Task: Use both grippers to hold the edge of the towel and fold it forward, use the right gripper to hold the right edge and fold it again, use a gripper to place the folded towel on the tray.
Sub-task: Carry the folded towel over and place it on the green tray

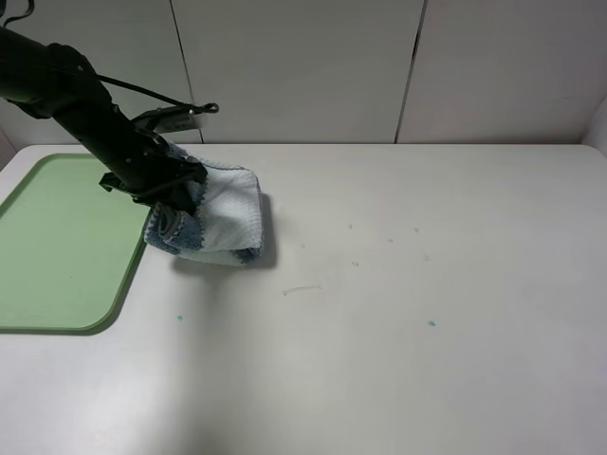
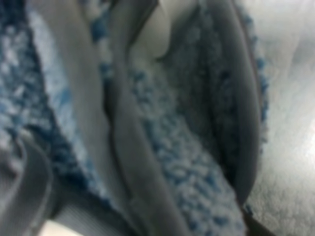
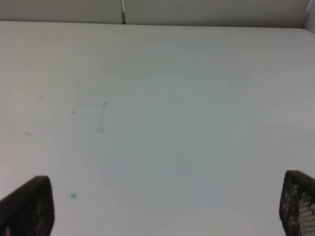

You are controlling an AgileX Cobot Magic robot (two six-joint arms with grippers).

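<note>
A: Where is the folded towel [image 1: 220,216]?

B: Held above the white worktop [image 1: 398,313], at the green tray's right edge, toward the far left of the scene. It is bunched into a thick bundle of blue-and-white terry, so both folds look done.

A: And the left claw [image 1: 175,190]?

B: It is at the bundle's left, far edge. The left wrist view is filled with blurred terry layers [image 2: 187,162] pressed close to the lens, which suggests the claw is clamped on the towel; the fingertips themselves are buried in cloth.

A: The right claw [image 3: 162,216]?

B: Spread wide and holding nothing; its two dark fingers [image 3: 27,204] show at the edges of the right wrist view, over bare worktop. It does not appear in the high view.

A: So which step is this?

B: Likely the last one: carrying the towel onto the tray. The next move calls for a leftward shift until the bundle sits fully over the tray's floor, then a release low enough that the folds do not spring open.
</note>
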